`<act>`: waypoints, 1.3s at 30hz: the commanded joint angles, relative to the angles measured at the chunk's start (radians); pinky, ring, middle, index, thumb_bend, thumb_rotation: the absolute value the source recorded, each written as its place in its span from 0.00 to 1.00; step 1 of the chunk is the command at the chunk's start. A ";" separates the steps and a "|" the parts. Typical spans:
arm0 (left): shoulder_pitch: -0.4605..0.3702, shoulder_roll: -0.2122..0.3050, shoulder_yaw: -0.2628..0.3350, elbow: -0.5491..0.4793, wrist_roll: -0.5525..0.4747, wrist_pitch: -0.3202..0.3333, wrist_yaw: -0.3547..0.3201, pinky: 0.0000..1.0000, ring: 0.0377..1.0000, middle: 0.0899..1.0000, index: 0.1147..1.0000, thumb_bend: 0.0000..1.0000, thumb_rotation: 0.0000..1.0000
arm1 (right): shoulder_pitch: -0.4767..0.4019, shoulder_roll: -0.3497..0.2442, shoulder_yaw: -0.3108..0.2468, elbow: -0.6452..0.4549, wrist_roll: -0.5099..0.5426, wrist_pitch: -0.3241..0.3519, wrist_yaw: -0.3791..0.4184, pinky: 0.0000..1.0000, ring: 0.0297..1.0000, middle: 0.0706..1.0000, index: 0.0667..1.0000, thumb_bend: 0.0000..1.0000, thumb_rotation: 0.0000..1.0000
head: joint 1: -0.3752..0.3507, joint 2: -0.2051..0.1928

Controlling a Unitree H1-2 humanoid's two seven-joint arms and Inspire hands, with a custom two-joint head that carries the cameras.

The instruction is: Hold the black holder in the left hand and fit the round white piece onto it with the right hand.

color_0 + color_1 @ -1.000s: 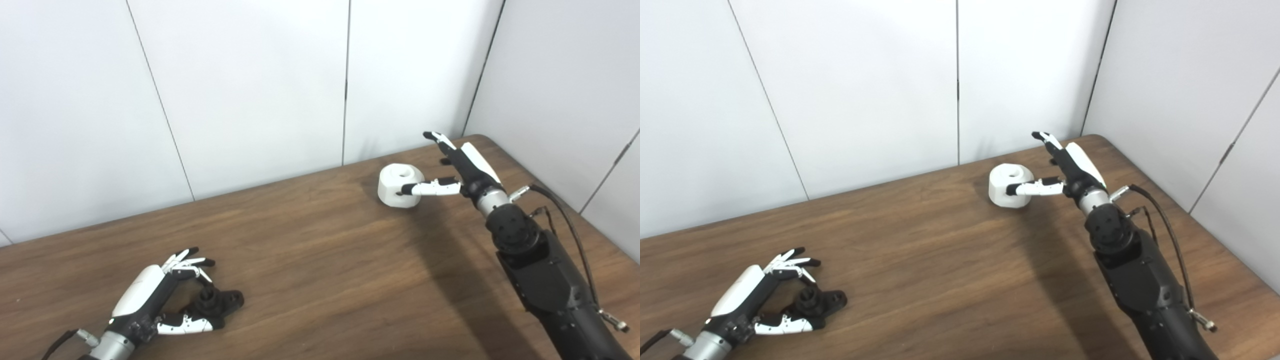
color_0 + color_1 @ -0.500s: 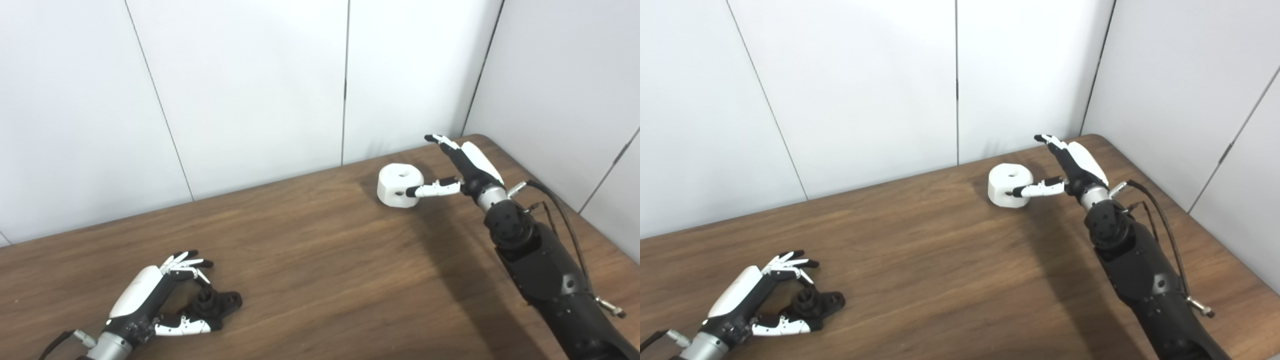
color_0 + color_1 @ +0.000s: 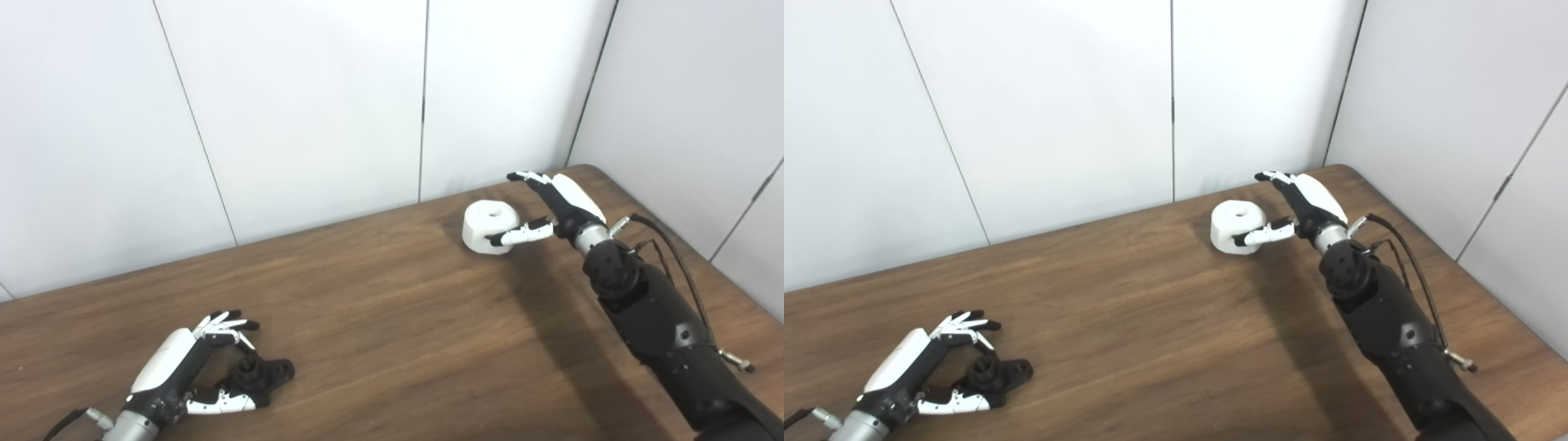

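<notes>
Robot hands (image 3: 184, 361) beside both parts.

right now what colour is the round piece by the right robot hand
White, clearest in the left eye view.

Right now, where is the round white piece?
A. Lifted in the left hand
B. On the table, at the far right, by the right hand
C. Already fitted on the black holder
B: the round white piece rests on the table, the right hand open around it.
</notes>
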 commanded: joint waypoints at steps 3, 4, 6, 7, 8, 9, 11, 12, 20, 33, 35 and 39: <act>0.005 0.037 0.007 -0.021 0.014 0.015 -0.019 1.00 0.95 0.80 0.42 0.52 0.04 | -0.059 -0.046 0.010 0.011 -0.005 -0.044 0.001 0.87 1.00 0.95 0.84 1.00 0.38 | -0.001 0.001; 0.006 0.038 0.008 -0.023 0.012 0.018 -0.020 1.00 0.95 0.79 0.42 0.52 0.04 | -0.064 -0.045 0.013 0.020 -0.001 -0.048 0.005 0.87 1.00 0.95 0.84 1.00 0.38 | -0.001 0.001; 0.007 0.038 0.009 -0.028 0.010 0.018 -0.021 1.00 0.95 0.79 0.42 0.52 0.04 | -0.071 -0.045 0.018 0.033 0.005 -0.053 0.008 0.86 1.00 0.95 0.84 1.00 0.38 | -0.001 0.001; 0.009 0.039 0.010 -0.030 0.008 0.016 -0.021 1.00 0.95 0.79 0.42 0.52 0.04 | -0.073 -0.043 0.020 0.033 0.005 -0.045 0.013 0.87 1.00 0.96 0.84 1.00 0.38 | -0.002 -0.001; 0.010 0.040 0.011 -0.032 0.008 0.014 -0.021 1.00 0.95 0.79 0.42 0.52 0.04 | -0.075 -0.043 0.024 0.032 0.002 -0.039 0.017 0.88 1.00 0.96 0.84 1.00 0.37 | -0.002 -0.001; 0.011 0.040 0.013 -0.032 0.008 0.011 -0.021 1.00 0.94 0.79 0.42 0.52 0.04 | -0.078 -0.043 0.028 0.032 -0.002 -0.035 0.018 0.89 1.00 0.96 0.84 1.00 0.38 | -0.001 -0.002; 0.013 0.042 0.013 -0.035 0.011 0.007 -0.022 1.00 0.94 0.79 0.42 0.52 0.04 | -0.084 -0.044 0.036 0.042 -0.007 -0.031 0.022 0.87 1.00 0.97 0.84 1.00 0.38 | 0.000 -0.002; 0.014 0.043 0.013 -0.038 0.011 0.009 -0.025 1.00 0.94 0.79 0.42 0.52 0.04 | -0.087 -0.045 0.039 0.047 -0.006 -0.031 0.025 0.87 1.00 0.97 0.85 1.00 0.38 | 0.002 -0.001; 0.023 0.039 0.017 -0.062 0.005 0.024 -0.039 1.00 0.95 0.79 0.42 0.52 0.04 | -0.105 -0.054 0.062 0.073 -0.009 -0.036 0.038 0.93 1.00 0.97 0.85 1.00 0.38 | 0.010 0.002; 0.041 0.040 0.025 -0.104 0.006 0.058 -0.047 1.00 0.95 0.79 0.42 0.52 0.04 | -0.131 -0.043 0.107 0.115 -0.045 -0.044 0.024 0.93 1.00 0.96 0.82 1.00 0.40 | 0.027 0.006; 0.044 0.039 0.029 -0.106 -0.002 0.058 -0.049 1.00 0.95 0.79 0.42 0.52 0.04 | -0.136 -0.041 0.117 0.120 -0.057 -0.037 0.026 0.96 1.00 0.97 0.81 1.00 0.39 | 0.028 0.005; 0.049 0.040 0.034 -0.118 -0.002 0.060 -0.049 1.00 0.95 0.79 0.42 0.52 0.04 | -0.155 -0.049 0.166 0.152 -0.111 -0.056 0.018 1.00 1.00 0.97 0.68 0.97 0.37 | 0.035 0.004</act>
